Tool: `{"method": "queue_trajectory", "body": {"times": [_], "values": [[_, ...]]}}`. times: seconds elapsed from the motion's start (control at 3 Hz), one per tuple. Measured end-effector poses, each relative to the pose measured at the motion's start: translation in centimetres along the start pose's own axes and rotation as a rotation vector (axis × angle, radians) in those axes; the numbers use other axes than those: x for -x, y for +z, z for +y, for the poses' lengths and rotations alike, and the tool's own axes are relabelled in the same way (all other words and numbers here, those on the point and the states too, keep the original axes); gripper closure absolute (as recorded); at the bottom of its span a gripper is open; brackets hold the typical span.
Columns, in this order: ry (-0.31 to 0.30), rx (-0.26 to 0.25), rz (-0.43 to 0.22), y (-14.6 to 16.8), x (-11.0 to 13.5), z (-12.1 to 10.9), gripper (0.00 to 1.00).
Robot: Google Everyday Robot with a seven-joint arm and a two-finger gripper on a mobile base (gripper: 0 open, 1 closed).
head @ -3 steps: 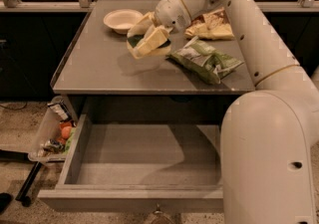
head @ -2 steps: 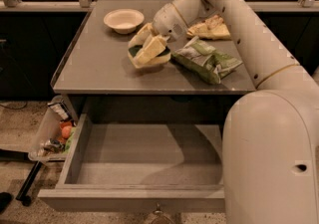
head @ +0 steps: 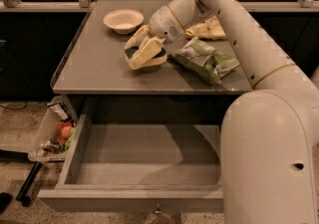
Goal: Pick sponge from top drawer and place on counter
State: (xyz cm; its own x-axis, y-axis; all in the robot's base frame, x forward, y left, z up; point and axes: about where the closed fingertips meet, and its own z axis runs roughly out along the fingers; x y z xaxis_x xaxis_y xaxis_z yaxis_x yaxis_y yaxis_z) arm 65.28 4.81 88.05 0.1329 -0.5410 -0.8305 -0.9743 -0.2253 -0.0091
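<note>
1. Gripper. I see the gripper (head: 138, 49) low over the counter (head: 89, 68), at the middle of the surface, with the arm (head: 239, 39) reaching in from the right and rear. Its two pale fingers (head: 148, 50) point toward the left-front and sit one on each side of the sponge (head: 131, 55). The jaws are opening to release the sponge; nothing else is between them.

2. Sponge. The dark green face shows between the fingers, and the yellow foam edge curves along beneath. It is down at counter level (I cannot tell if its underside is actually touching the surface).

3. Counter contents. A white bowl (head: 123, 20) stands toward the rear left, apart from the gripper. A green snack bag (head: 204, 59) lies just right of the gripper. A yellow packet (head: 207, 29) lies behind the bag, partly hidden by the arm.

4. Top drawer. The top drawer (head: 75, 148) is pulled fully out below the counter, its grey floor bare. Its knob (head: 158, 214) shows at the front panel.

5. Floor. A clear bin (head: 45, 133) of mixed items sits on the floor left of the drawer.
</note>
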Motion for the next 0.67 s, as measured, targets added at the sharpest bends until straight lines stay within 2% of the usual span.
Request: {"method": "queue_trajectory", "body": {"times": [0.67], "values": [[0.0, 0.0, 0.0, 0.0, 0.0, 0.0, 0.34]]}}
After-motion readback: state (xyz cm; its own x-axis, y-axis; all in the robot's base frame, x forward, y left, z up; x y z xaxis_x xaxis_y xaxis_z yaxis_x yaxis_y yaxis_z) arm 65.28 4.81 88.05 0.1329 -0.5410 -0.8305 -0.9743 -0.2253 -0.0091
